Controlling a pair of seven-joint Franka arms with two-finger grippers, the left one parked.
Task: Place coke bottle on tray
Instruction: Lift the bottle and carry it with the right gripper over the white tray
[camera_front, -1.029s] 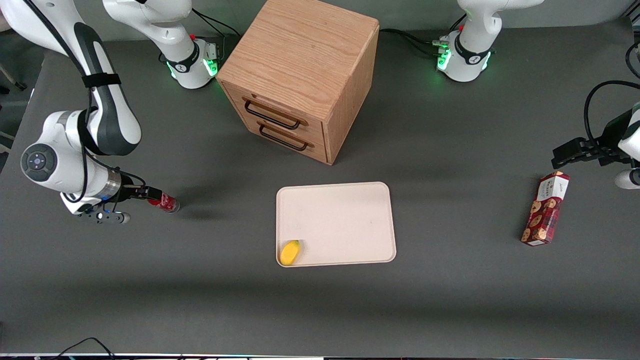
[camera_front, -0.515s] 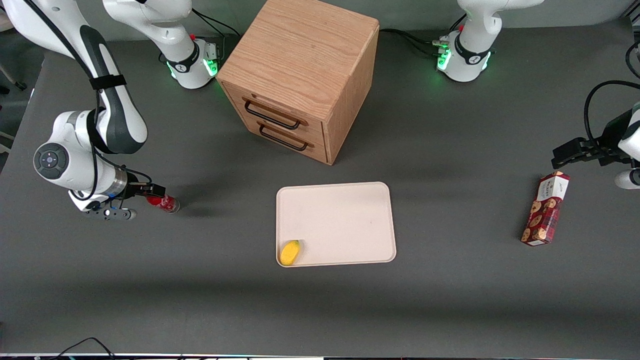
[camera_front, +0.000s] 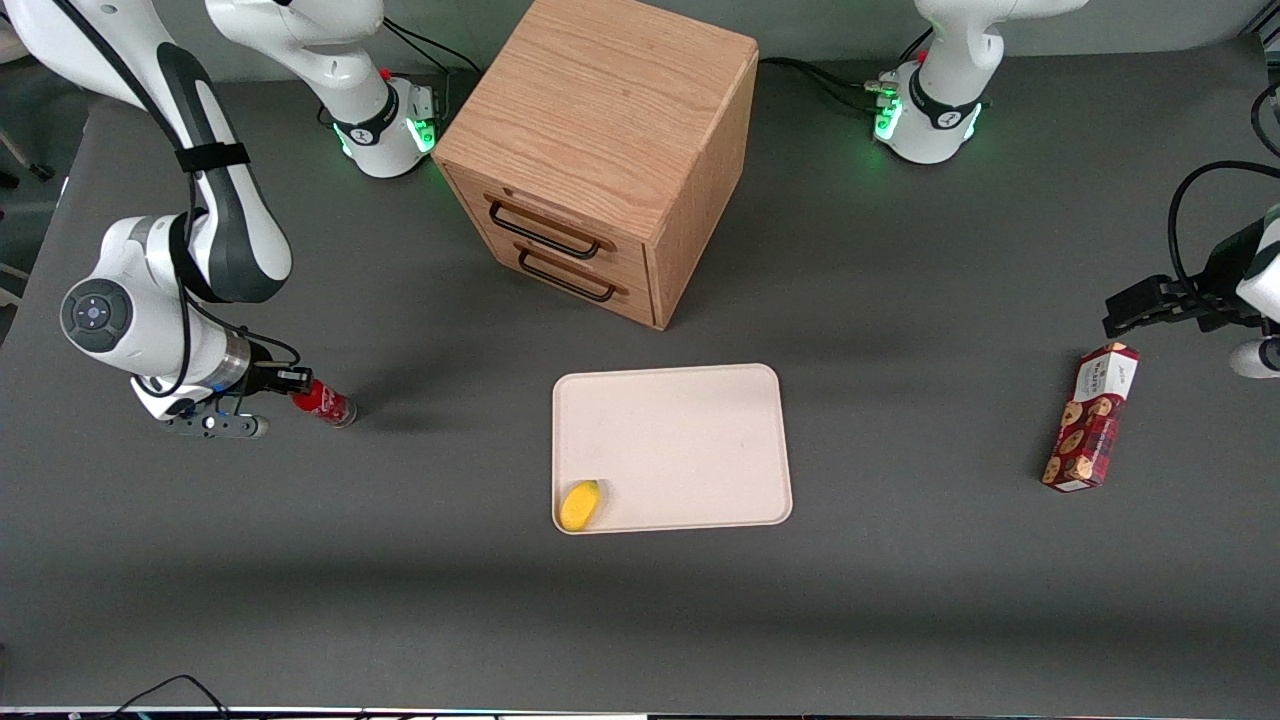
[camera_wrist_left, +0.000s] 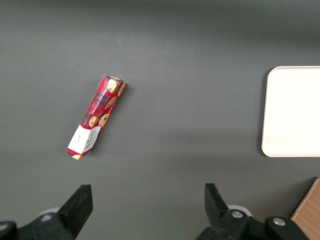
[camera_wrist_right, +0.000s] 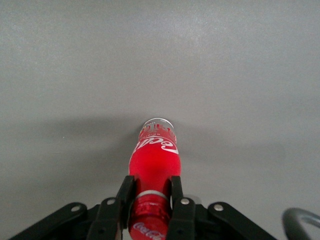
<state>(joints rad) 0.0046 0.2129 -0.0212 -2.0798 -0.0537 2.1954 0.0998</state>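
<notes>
The coke bottle (camera_front: 325, 403), small and red with white lettering, stands upright on the table toward the working arm's end. My right gripper (camera_front: 296, 381) is shut on its neck just below the red cap. In the right wrist view the gripper (camera_wrist_right: 150, 186) has both fingers pressed against the bottle (camera_wrist_right: 155, 150), whose clear base points away from the wrist. The cream-beige tray (camera_front: 690, 440) lies flat at the table's middle, well apart from the bottle; its end also shows in the left wrist view (camera_wrist_left: 295, 110).
A small yellow object (camera_front: 580, 504) sits in the tray's corner nearest the front camera. A wooden drawer cabinet (camera_front: 600, 150) stands farther from the camera than the tray. A red-and-white cookie box (camera_front: 1092, 418) lies toward the parked arm's end.
The right wrist has shifted slightly away from the tray and a little farther from the camera, taking hold of the bottle, which moved only a little with it.
</notes>
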